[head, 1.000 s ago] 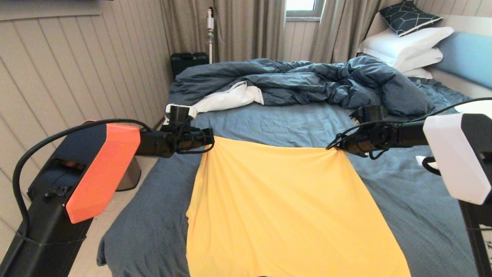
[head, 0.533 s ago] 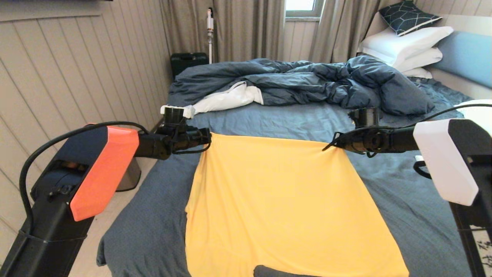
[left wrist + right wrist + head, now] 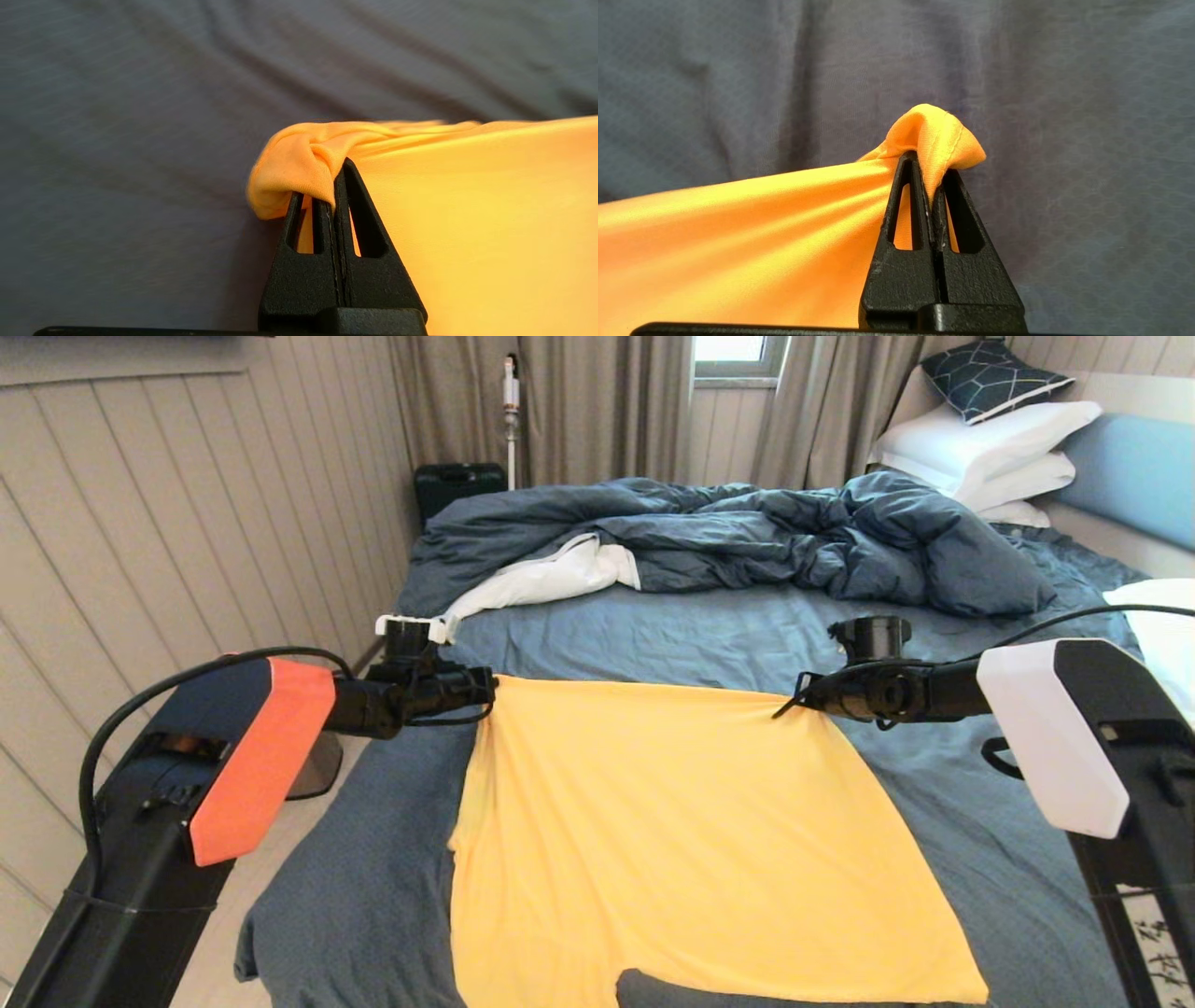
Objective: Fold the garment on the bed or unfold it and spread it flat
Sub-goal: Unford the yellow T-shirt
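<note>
The garment [image 3: 672, 840], a bright yellow-orange shirt, lies spread over the slate-blue sheet of the bed [image 3: 653, 635], its far edge stretched taut between my two grippers. My left gripper [image 3: 490, 686] is shut on the far left corner, and the bunched cloth curls over its fingertips [image 3: 348, 177]. My right gripper [image 3: 784, 707] is shut on the far right corner, where a hemmed fold sticks up past its fingertips [image 3: 908, 163]. The near hem shows a notch of blue sheet [image 3: 653, 989]. Both held corners hang just above the sheet.
A rumpled dark blue duvet [image 3: 747, 537] with white underside [image 3: 551, 577] fills the far half of the bed. White pillows [image 3: 980, 448] stack at the far right by the light blue headboard [image 3: 1134, 476]. A panelled wall [image 3: 187, 504] runs on the left, and a black case [image 3: 457, 485] stands beyond.
Both arms have come lower and shifted slightly left with the corners still held. The garment has slid away from me, so its near hem now shows at the bottom of the head view.
</note>
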